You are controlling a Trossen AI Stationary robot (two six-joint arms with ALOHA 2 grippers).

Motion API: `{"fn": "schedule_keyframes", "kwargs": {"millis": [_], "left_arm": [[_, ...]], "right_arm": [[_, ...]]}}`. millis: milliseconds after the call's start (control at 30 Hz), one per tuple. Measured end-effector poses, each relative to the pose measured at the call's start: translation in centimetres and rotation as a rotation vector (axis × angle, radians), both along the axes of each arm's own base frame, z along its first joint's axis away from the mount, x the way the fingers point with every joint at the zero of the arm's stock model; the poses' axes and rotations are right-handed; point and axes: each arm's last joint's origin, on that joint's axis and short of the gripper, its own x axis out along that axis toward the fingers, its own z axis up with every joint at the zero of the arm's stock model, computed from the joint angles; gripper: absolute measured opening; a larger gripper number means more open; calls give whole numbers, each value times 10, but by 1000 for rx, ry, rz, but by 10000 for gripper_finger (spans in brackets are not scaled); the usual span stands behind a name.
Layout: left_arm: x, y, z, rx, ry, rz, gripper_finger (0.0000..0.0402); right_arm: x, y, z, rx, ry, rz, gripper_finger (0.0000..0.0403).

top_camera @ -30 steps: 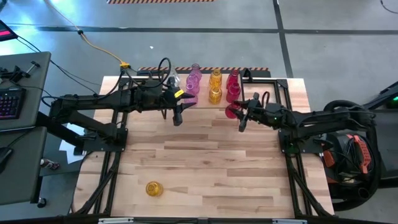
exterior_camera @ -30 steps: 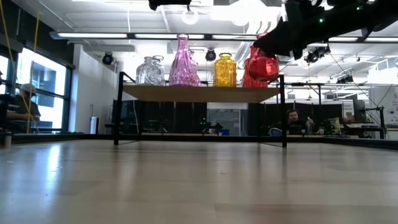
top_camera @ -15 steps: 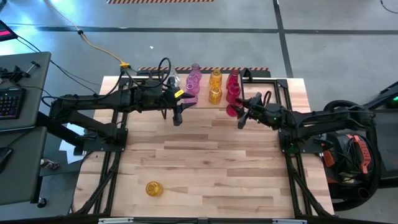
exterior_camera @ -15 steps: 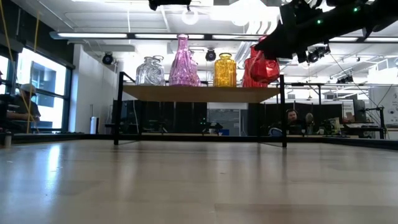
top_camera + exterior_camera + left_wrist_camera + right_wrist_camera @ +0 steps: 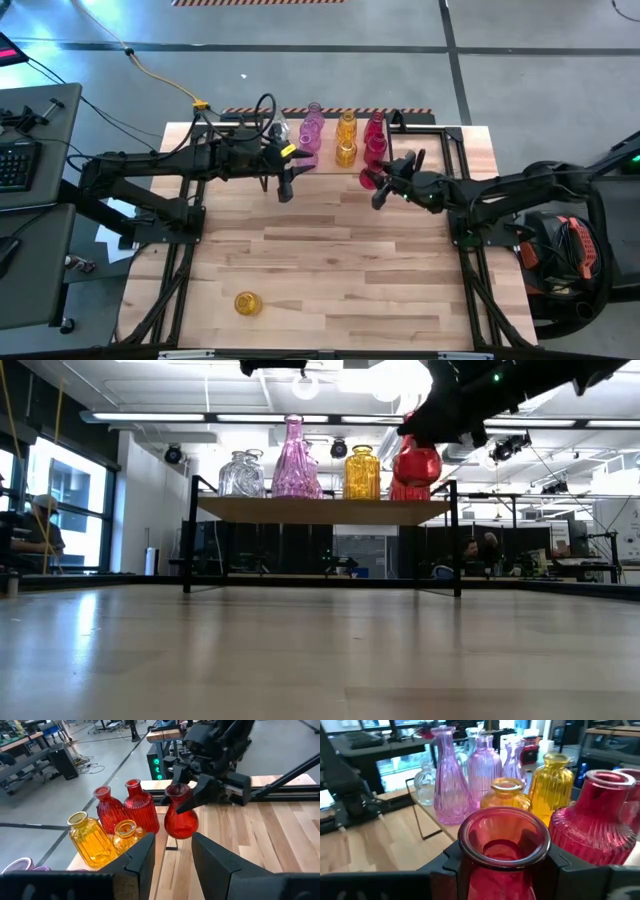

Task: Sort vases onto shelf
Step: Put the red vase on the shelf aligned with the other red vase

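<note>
Right wrist view, nearest first: the right gripper (image 5: 501,865) is clamped around the neck of a round red vase (image 5: 502,840), its open mouth facing the camera. Just beyond it stand two amber-yellow vases (image 5: 552,777), a ribbed red vase (image 5: 597,820) and several pink-purple vases (image 5: 447,785) on the shelf (image 5: 427,817), with a clear vase (image 5: 424,785) farthest along the row. Seen from the low camera, the held red vase hangs in the air at the shelf's right end, its base above the level of the board — whether it touches the red ones behind it cannot be told. From above, the right gripper sits just in front of the shelf's red end. The left gripper (image 5: 285,185) hovers in front of the shelf's pink end, its fingers (image 5: 142,860) apart and gripping nothing. Well apart from the rest, one amber-yellow vase (image 5: 246,303) stands alone on the tabletop (image 5: 330,260) near its front edge — on the left arm's side.
</note>
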Motion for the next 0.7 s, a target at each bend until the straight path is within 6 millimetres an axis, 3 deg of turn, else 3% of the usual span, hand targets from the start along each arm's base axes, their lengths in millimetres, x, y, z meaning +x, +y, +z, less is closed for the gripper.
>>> {"fn": "schedule_keyframes", "kwargs": {"millis": [300,700], "left_arm": [[0,0,-1,7,9,-3,120],[0,0,0,73,21,-22,120]], "right_arm": [[-4,28,2,-10,-35,-241,130],[3,31,-6,-1,-58,-316,130]]}}
